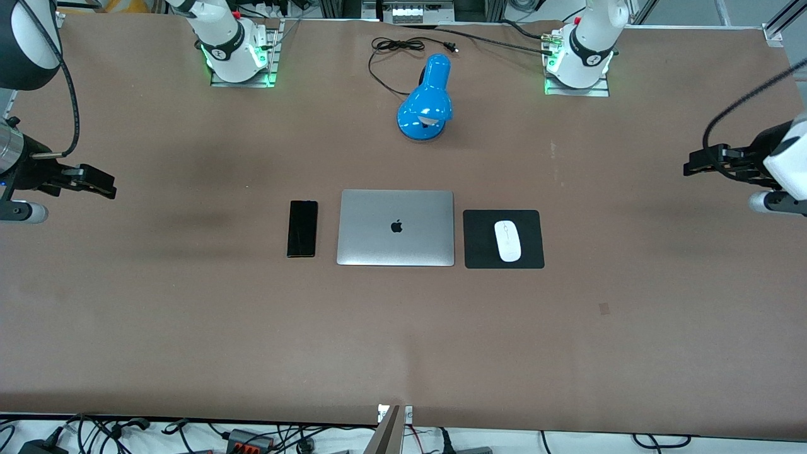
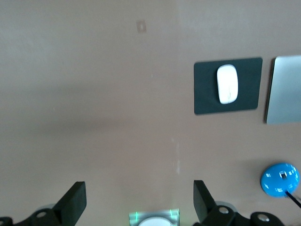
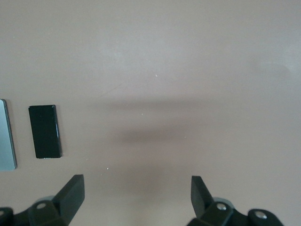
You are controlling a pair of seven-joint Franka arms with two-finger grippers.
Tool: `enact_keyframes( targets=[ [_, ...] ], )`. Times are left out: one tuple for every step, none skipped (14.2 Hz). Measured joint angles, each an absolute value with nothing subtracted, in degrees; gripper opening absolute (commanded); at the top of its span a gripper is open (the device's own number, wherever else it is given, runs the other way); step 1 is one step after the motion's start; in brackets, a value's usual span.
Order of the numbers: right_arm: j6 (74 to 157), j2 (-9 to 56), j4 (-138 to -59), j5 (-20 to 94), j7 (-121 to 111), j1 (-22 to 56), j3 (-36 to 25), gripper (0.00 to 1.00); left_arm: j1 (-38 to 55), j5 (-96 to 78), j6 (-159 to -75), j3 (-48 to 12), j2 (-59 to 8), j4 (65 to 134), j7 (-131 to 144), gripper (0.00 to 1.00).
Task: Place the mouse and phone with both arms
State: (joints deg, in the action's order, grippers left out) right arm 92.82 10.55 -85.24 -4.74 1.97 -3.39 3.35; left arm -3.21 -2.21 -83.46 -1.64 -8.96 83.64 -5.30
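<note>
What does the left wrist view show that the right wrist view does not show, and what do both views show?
Only the left wrist view shows the mouse lying on the black pad, the blue lamp and the open left gripper. Only the right wrist view shows the phone and the open right gripper. Both show the silver laptop and the brown table.

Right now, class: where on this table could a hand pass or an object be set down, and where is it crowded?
Crowded: the middle row, phone, laptop and mouse on its black pad, with the blue lamp toward the bases. Free: the wide strip nearer the camera, plus both table ends under the open left gripper and open right gripper.
</note>
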Motion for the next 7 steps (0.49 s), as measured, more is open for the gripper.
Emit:
enact_keyframes(
  targets=[
    [93.11, 10.55, -85.24, -4.66, 1.97, -3.87, 3.33, 1.00, -2.58, -2.02, -87.27, -1.50, -6.31, 87.38, -5.19, 1.00],
    [93.16, 10.54, -85.23, -4.54, 1.97, -4.36, 3.32, 1.00, -2.16, -1.93, -89.60, -1.44, -3.80, 90.69, -5.06, 1.00],
    [93.10, 10.49, -85.22, -4.46, 1.96, -4.77, 3.29, 1.00, -2.05, -1.82, -90.79, -1.42, -1.78, 93.05, -5.00, 1.00],
    [92.62, 10.30, -85.19, -4.42, 1.95, -5.05, 3.25, 1.00, -2.06, -1.80, -91.15, -1.39, -0.38, 94.53, -4.91, 1.00],
    [91.11, 9.94, -85.16, -4.40, 1.95, -5.12, 3.21, 1.00, -2.06, -1.79, -91.17, -1.34, 0.39, 95.31, -4.73, 1.00],
    [89.41, 9.52, -85.14, -4.34, 1.95, -5.11, 3.24, 1.00, -2.06, -1.79, -91.18, -1.30, 0.59, 95.56, -4.62, 1.00],
    [88.73, 9.19, -85.13, -4.24, 1.95, -5.09, 3.31, 1.00, -2.07, -1.78, -91.19, -1.24, 0.54, 95.68, -4.60, 1.00]
  ],
)
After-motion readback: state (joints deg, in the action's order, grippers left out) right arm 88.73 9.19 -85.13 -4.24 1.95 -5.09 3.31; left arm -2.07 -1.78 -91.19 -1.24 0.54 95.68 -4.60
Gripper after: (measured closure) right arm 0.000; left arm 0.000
